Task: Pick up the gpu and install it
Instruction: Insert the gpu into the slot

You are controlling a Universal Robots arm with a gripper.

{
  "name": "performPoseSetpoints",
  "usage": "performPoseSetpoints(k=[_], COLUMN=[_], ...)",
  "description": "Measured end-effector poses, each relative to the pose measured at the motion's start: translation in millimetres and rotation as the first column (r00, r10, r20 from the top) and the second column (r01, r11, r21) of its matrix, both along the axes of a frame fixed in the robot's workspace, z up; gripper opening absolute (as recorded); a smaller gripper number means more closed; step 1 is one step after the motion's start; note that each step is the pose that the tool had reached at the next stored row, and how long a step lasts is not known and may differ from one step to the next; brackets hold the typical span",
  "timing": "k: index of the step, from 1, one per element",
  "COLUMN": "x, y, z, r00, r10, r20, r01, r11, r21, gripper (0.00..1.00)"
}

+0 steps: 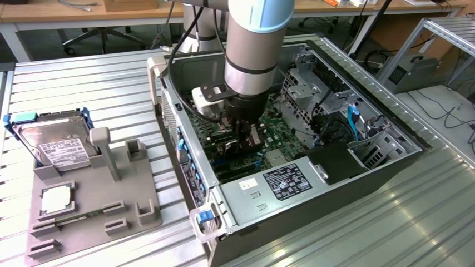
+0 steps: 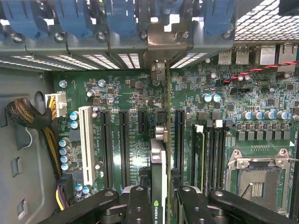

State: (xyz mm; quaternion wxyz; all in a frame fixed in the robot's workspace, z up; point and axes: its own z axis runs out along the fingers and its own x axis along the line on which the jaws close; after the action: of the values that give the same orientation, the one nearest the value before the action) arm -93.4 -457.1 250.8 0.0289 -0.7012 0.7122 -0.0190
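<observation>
The arm (image 1: 252,50) is a thick silver-grey cylinder with a pale blue cap at its upper joint and a black band near the wrist. A small white-grey camera block (image 1: 210,99) is fixed beside the wrist. The tool (image 2: 159,205) has black linkages with round silver pivot screws.

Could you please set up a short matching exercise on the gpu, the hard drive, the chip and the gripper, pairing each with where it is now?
Things:
1. gpu
2. hard drive
3. chip
4. gripper

Places:
A. lying flat on the grey tray
B. inside the computer case, above the motherboard
C. standing in a blue frame on the tray
D. edge-on between the fingers

Pairs: 1-D, 2-C, 3-A, 4-B
</observation>
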Motion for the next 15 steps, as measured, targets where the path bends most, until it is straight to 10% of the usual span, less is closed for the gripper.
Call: performPoseSetpoints(k=[15], x=[0.0], y=[0.0], z=[5.8], r00=[1.0], r10=[0.0], r20=[-0.0001], r01=[0.0], r11=[1.0], r21=[-0.0014], gripper=[0.76])
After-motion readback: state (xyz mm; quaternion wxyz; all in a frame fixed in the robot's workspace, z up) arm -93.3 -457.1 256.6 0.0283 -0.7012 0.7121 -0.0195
